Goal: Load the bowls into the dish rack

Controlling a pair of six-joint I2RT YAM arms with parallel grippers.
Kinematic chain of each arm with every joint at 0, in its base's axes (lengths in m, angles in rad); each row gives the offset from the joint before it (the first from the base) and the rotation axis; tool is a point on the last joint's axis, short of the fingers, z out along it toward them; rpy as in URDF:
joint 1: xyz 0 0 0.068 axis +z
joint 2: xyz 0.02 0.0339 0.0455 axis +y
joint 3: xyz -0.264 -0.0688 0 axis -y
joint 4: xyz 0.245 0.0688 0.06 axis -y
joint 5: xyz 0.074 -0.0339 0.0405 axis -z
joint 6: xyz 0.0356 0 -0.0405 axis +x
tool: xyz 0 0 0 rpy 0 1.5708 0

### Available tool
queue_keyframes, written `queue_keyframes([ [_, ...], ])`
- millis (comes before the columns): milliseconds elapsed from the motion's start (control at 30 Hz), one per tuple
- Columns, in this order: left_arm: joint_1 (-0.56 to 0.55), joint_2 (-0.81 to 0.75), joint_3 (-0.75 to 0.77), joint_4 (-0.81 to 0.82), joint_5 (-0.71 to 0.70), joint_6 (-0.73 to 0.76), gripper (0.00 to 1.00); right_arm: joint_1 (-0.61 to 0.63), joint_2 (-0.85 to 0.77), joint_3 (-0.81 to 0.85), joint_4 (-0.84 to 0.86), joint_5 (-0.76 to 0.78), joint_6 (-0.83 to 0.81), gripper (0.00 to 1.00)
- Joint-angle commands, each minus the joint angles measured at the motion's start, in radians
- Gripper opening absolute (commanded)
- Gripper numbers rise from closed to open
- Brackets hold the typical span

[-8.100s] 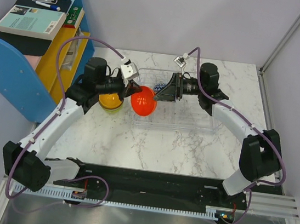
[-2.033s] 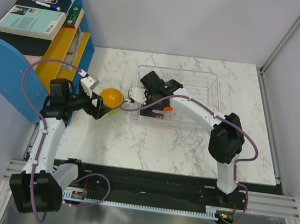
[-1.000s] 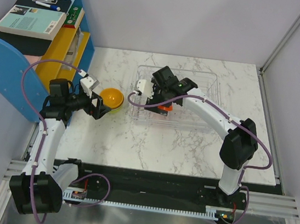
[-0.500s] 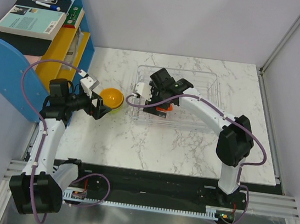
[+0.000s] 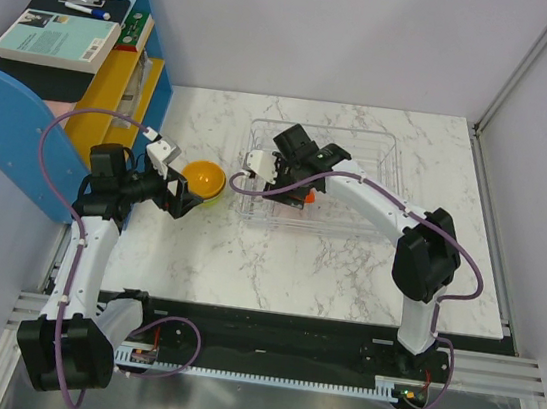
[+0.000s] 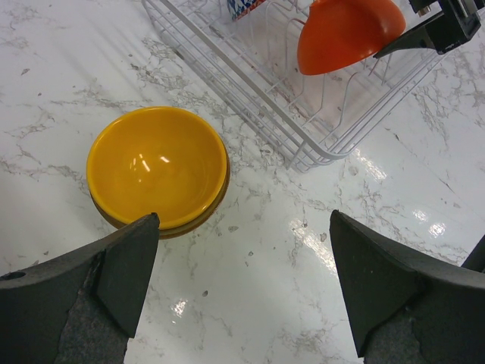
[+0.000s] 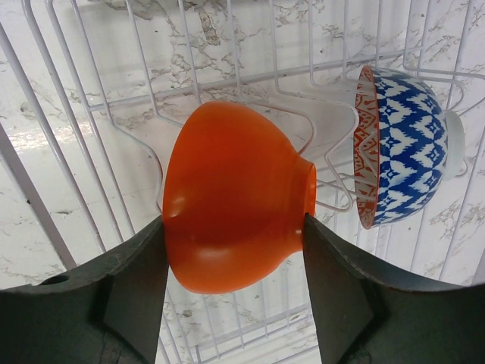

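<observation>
The red-orange bowl (image 7: 231, 197) lies on its side over the wires of the clear dish rack (image 5: 383, 138), and my right gripper (image 7: 233, 227) is shut on it, one finger on its rim side and one on its base. A blue-white zigzag bowl (image 7: 398, 159) stands on edge in the rack just beyond. The yellow-orange bowl (image 6: 157, 163) sits upright on the marble left of the rack, with another bowl's rim showing beneath it. My left gripper (image 6: 242, 280) hangs open and holds nothing, over bare table just near of that bowl.
A blue shelf unit (image 5: 74, 37) with books and a clipboard stands at the far left. The rack's near corner (image 6: 307, 155) lies close to the yellow-orange bowl. Enclosure walls bound the table at the back and right.
The right gripper's fingers have closed onto the red-orange bowl in the rack, and that arm has come down lower. The left arm has moved left and its gripper has opened; the yellow-orange bowl has stayed put.
</observation>
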Motion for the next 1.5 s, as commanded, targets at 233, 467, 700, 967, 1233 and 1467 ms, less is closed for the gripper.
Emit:
queue_keyframes([
  [233, 0.006, -0.006, -0.003, 0.021, 0.025, 0.028, 1.00, -0.011, 0.031, -0.025, 0.014, -0.032, 0.039, 0.44],
  [467, 0.006, -0.008, -0.003, 0.019, 0.027, 0.030, 1.00, -0.026, 0.067, -0.028, 0.015, -0.070, 0.048, 0.42],
  [700, 0.006, -0.009, -0.003, 0.019, 0.030, 0.031, 1.00, -0.046, 0.094, -0.026, 0.011, -0.090, 0.050, 0.42],
  [967, 0.008, -0.014, -0.003, 0.016, 0.030, 0.030, 1.00, -0.071, 0.122, -0.026, 0.012, -0.109, 0.064, 0.42],
  [1233, 0.006, -0.011, -0.003, 0.018, 0.030, 0.033, 1.00, -0.072, 0.050, -0.003, 0.042, -0.044, 0.071, 0.73],
  [1467, 0.006, -0.009, -0.002, 0.015, 0.033, 0.033, 1.00, -0.072, -0.014, 0.018, 0.058, 0.015, 0.064, 0.89],
])
